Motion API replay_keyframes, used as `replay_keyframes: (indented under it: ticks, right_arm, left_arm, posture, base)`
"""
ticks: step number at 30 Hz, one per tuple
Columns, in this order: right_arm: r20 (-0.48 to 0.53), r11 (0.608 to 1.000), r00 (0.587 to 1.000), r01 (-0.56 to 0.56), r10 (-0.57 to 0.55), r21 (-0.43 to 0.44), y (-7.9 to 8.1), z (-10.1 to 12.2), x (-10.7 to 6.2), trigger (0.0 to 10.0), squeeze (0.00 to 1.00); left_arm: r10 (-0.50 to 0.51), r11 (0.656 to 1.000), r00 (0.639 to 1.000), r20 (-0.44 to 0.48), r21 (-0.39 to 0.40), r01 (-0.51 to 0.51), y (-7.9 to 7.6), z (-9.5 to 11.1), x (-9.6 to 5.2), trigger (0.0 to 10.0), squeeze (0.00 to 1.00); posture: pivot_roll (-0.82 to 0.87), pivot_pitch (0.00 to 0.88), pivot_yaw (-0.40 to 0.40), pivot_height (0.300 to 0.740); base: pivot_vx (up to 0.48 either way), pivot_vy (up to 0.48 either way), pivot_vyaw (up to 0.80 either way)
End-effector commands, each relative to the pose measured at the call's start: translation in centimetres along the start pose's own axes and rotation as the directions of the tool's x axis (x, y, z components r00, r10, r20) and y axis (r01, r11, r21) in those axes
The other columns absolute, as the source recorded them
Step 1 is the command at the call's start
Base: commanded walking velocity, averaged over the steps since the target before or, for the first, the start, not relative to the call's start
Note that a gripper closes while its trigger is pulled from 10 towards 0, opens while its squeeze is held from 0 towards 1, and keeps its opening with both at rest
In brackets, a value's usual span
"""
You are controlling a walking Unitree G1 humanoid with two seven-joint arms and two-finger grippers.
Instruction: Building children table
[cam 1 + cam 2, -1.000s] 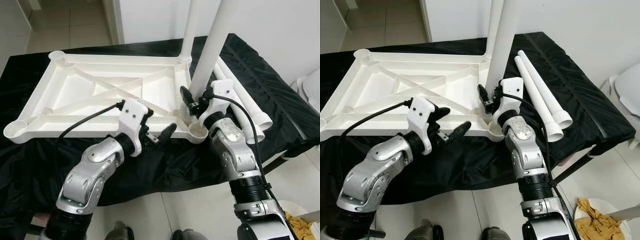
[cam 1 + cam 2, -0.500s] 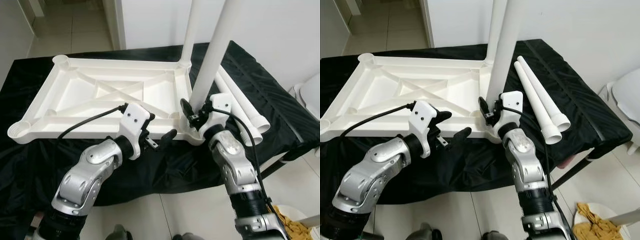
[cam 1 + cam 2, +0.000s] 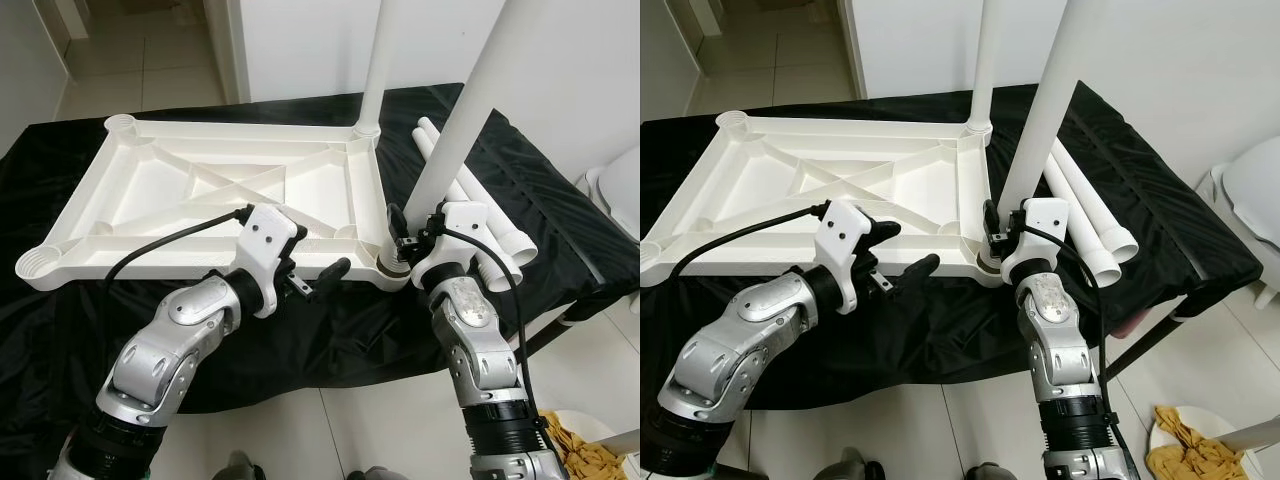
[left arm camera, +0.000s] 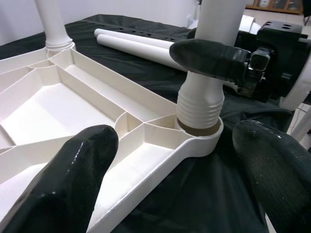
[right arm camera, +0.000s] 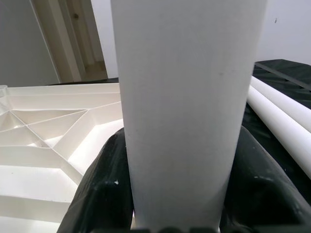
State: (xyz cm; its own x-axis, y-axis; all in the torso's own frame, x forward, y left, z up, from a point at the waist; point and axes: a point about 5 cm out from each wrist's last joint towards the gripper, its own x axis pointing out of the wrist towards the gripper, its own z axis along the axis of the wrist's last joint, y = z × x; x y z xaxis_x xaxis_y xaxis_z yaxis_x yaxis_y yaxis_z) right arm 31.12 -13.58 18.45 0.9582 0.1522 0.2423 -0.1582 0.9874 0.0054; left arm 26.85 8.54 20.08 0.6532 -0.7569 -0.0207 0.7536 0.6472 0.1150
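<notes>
Upturned white tabletop [image 3: 200, 190] on black-draped bench. Far leg [image 3: 380, 60] already socketed. Second leg [image 3: 470, 100] clamped in right gripper [image 3: 412, 238], threaded end entering near corner socket [image 4: 199, 138], tilted — not seated yet. Left gripper [image 3: 315, 280] spread wide, holding nothing, beside rim. Two spare legs [image 3: 1090, 215] loose alongside — approx. half left.

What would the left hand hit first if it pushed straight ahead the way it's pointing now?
Probably the tabletop's corner socket, where the leg held by the right hand sits; depth is hard to judge. The left hand is open.

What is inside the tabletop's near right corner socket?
The threaded end of a white leg sits in the socket, gripped by the right gripper. How deep it goes is hidden by the socket's rim.
</notes>
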Motion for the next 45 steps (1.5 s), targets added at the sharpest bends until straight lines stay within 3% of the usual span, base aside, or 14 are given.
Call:
replay_keyframes:
  ticks: [1, 8, 10, 20, 26, 35, 45]
  right_arm:
    - [-0.018, 1.000, 1.000, 0.008, -0.008, 0.010, -0.1, -0.6, -0.3, 10.0, 0.00]
    - [-0.049, 0.999, 0.998, -0.032, 0.032, 0.001, 0.6, -1.5, -0.4, 10.0, 0.00]
    - [-0.081, 0.994, 0.992, -0.104, 0.100, -0.040, 1.6, -2.4, -0.9, 10.0, 0.00]
    - [-0.148, 0.987, 0.981, -0.139, 0.126, -0.080, 1.3, -4.2, -2.2, 10.0, 0.00]
    - [-0.167, 0.996, 0.983, -0.081, 0.073, -0.041, 0.3, -4.7, -2.5, 10.0, 0.00]
    - [-0.158, 0.994, 0.984, -0.093, 0.084, -0.056, 0.0, -4.7, -2.7, 10.0, 0.00]
    - [-0.214, 0.997, 0.976, -0.015, 0.032, 0.080, -0.8, -5.4, -2.4, 10.0, 0.00]
  left_arm:
    - [-0.182, 0.983, 0.983, -0.003, 0.007, 0.182, -1.0, 0.1, 0.1, 10.0, 0.00]
    - [-0.195, 0.981, 0.981, 0.000, 0.005, 0.195, -1.3, 0.1, 0.2, 10.0, 0.00]
    - [-0.204, 0.979, 0.979, -0.003, 0.006, 0.204, -1.5, 0.1, 0.2, 10.0, 0.00]
    - [-0.204, 0.979, 0.979, -0.007, 0.004, 0.204, -1.4, 0.2, 0.1, 10.0, 0.00]
    - [-0.208, 0.978, 0.978, -0.008, 0.000, 0.208, -1.4, 0.2, 0.1, 10.0, 0.00]
    - [-0.217, 0.976, 0.976, -0.011, -0.004, 0.217, -1.5, 0.2, 0.1, 10.0, 0.00]
    - [-0.221, 0.975, 0.975, -0.007, 0.004, 0.222, -1.5, 0.3, 0.2, 10.0, 0.00]
  posture:
    - [-0.04, 0.056, 0.021, 0.740]
    - [-0.03, 0.057, 0.018, 0.740]
    - [-0.03, 0.061, 0.014, 0.740]
    - [-0.03, 0.067, 0.019, 0.740]
    - [-0.03, 0.068, 0.023, 0.740]
    - [-0.04, 0.066, 0.025, 0.740]
    - [-0.04, 0.058, 0.025, 0.740]
  base:
    - [0.000, 0.000, 0.00]
    - [0.000, 0.000, 0.00]
    - [0.000, 0.000, 0.00]
    - [0.000, 0.000, 0.00]
    - [0.000, 0.000, 0.00]
    - [0.000, 0.000, 0.00]
    - [0.000, 0.000, 0.00]
